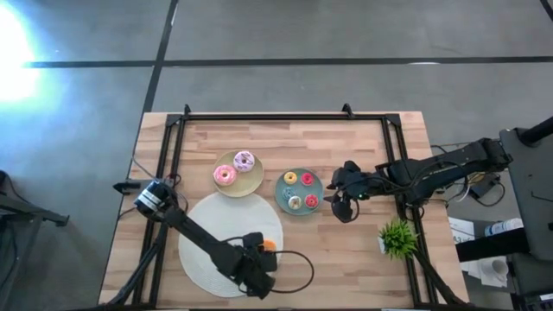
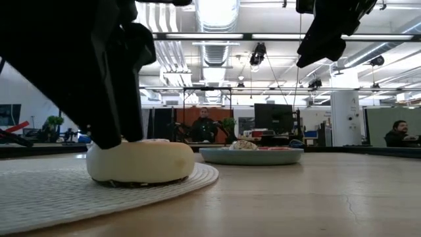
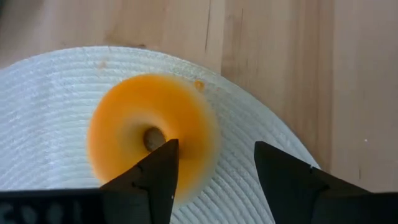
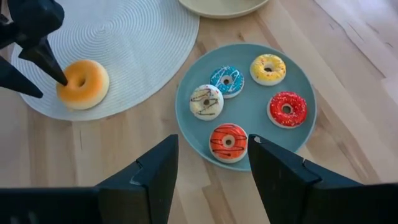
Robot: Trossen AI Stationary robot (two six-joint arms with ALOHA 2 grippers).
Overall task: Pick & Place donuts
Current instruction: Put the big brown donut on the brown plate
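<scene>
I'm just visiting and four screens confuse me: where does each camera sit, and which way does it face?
High view: overhead, looking straight down at the wooden table, both dark arms showing.
Low view: at table-top height, looking level past the orange donut into the room; arms hang from above.
Left wrist view: on the left arm, facing down at that donut, left gripper open.
Right wrist view: on the right arm, over the teal plate, right gripper open.
All four views share the orange donut on the white mat.

No readable text, label, brand, number or sign is showing on anything in these four views.
</scene>
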